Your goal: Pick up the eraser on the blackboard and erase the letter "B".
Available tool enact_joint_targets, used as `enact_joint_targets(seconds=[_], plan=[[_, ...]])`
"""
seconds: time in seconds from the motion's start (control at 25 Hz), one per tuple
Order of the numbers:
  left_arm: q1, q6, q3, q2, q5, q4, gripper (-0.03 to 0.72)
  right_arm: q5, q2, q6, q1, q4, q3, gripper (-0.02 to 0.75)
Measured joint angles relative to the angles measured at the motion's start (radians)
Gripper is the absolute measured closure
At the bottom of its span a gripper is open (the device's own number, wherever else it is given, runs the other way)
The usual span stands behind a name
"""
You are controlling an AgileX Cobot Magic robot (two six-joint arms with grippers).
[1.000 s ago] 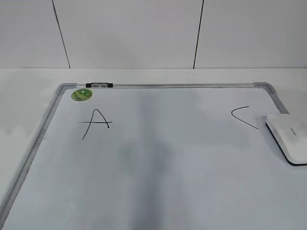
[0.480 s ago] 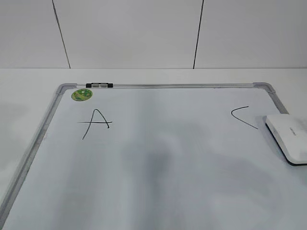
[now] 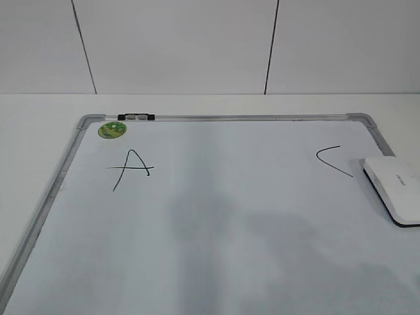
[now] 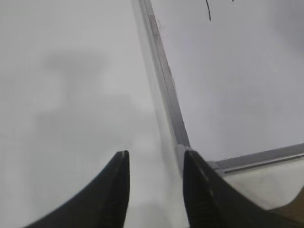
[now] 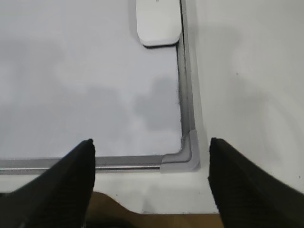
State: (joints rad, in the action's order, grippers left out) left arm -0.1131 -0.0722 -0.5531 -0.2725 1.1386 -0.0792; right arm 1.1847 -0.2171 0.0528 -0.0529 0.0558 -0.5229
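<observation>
The blackboard (image 3: 230,197) is a white board in a silver-grey frame, lying flat on the table. The white eraser (image 3: 394,187) lies on its right edge, beside the black "C" (image 3: 333,159). The black "A" (image 3: 131,168) is at the far left. No letter "B" shows in any view. My left gripper (image 4: 154,156) is open and empty, above the table by the board's near-left corner (image 4: 183,142). My right gripper (image 5: 151,142) is wide open and empty, above the near-right corner (image 5: 187,154), with the eraser (image 5: 158,21) well ahead of it. Neither gripper shows in the exterior view.
A round green sticker (image 3: 111,129) sits at the board's far-left corner, next to a small black and silver clip (image 3: 136,117) on the far frame. A white tiled wall stands behind the table. A thin black stroke (image 4: 208,9) shows at the top of the left wrist view.
The grey shadows on the board have shifted and faded. The eraser and the letters have not moved.
</observation>
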Motion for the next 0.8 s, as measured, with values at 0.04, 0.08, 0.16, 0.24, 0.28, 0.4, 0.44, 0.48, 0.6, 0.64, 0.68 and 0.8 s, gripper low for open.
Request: enact_joint_targets(seconds=[0.04,0.08,0.16,0.24,0.28,0.4,0.44,0.48,0.6,0.64,0.68,0.8], plan=[[0.0,0.0,0.011,0.035,-0.004,0.003,0.4,-0.004,0.03,0.0,0.0,0.0,0.0,0.166],[0.0,0.0,0.014,0.075,-0.009,0.003,0.404,-0.009,0.067,0.003,0.0,0.0,0.0,0.166],[0.0,0.0,0.016,0.147,-0.022,0.005,0.409,-0.011,0.14,0.01,0.0,-0.002,0.0,0.166],[0.0,0.0,0.02,0.203,-0.024,0.007,0.411,-0.011,0.211,0.021,0.0,-0.006,0.0,0.166],[0.0,0.0,0.023,0.23,-0.024,0.007,0.411,-0.011,0.227,0.026,0.0,-0.012,0.0,0.166],[0.0,0.0,0.025,0.26,-0.024,0.008,0.411,-0.011,0.234,0.045,0.0,-0.018,0.007,0.166],[0.0,0.0,0.025,0.261,-0.024,0.009,0.412,-0.016,0.234,0.05,0.0,-0.011,0.013,0.166],[0.0,0.0,0.025,0.261,-0.026,0.009,0.412,-0.018,0.234,0.055,0.0,-0.008,0.018,0.166],[0.0,0.0,0.027,0.261,-0.026,0.01,0.419,-0.02,0.234,0.061,0.0,0.002,0.025,0.166],[0.0,0.0,0.027,0.261,-0.026,0.01,0.422,-0.02,0.234,0.061,0.0,0.005,0.025,0.166],[0.0,0.0,0.027,0.261,-0.026,0.01,0.426,-0.02,0.234,0.061,0.0,0.006,0.027,0.166],[0.0,0.0,0.027,0.261,-0.026,0.01,0.436,-0.023,0.234,0.063,0.0,0.006,0.027,0.166]])
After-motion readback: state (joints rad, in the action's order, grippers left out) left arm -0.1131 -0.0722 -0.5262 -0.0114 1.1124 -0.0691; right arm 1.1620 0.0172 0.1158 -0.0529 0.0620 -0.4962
